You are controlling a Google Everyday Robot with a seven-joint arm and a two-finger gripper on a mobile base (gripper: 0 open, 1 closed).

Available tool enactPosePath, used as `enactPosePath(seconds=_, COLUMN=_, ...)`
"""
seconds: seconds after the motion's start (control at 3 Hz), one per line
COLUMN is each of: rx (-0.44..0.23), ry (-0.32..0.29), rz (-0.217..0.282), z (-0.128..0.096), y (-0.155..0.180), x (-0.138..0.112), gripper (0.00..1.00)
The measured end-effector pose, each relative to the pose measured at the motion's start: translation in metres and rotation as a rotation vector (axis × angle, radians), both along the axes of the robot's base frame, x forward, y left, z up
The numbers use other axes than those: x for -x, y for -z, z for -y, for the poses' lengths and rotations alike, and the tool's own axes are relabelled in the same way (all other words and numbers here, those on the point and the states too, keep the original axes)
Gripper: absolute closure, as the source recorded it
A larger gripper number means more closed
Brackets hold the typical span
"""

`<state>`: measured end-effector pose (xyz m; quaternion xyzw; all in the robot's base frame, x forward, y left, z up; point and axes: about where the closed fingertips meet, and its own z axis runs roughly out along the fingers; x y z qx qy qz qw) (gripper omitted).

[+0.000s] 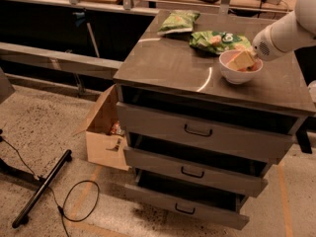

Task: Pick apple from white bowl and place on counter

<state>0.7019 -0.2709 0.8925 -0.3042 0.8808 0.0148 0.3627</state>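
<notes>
The white bowl (236,76) stands on the right part of the grey-brown counter (170,58), near its front edge. My gripper (242,60) comes in from the upper right on a white arm (286,31) and reaches down into the bowl. It covers most of the inside. Only a strip of the red apple (253,67) shows in the bowl beside and under the gripper.
Two green snack bags (177,21) (215,40) lie at the back of the counter, one right behind the bowl. Three handled drawers (197,131) stand partly pulled out below. An open cardboard box (101,132), a black stand leg (42,189) and a cable (79,201) are on the floor at left.
</notes>
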Motion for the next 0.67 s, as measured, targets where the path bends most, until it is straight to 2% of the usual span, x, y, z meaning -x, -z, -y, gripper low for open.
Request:
enactPosePath(seconds=0.33, rx=0.007, ry=-0.009, rz=0.014, z=-0.003, y=-0.002, x=-0.001, gripper=0.69)
enactPosePath(seconds=0.67, rx=0.002, ry=-0.023, rz=0.054, z=-0.008, y=-0.013, x=-0.007, gripper=0.92)
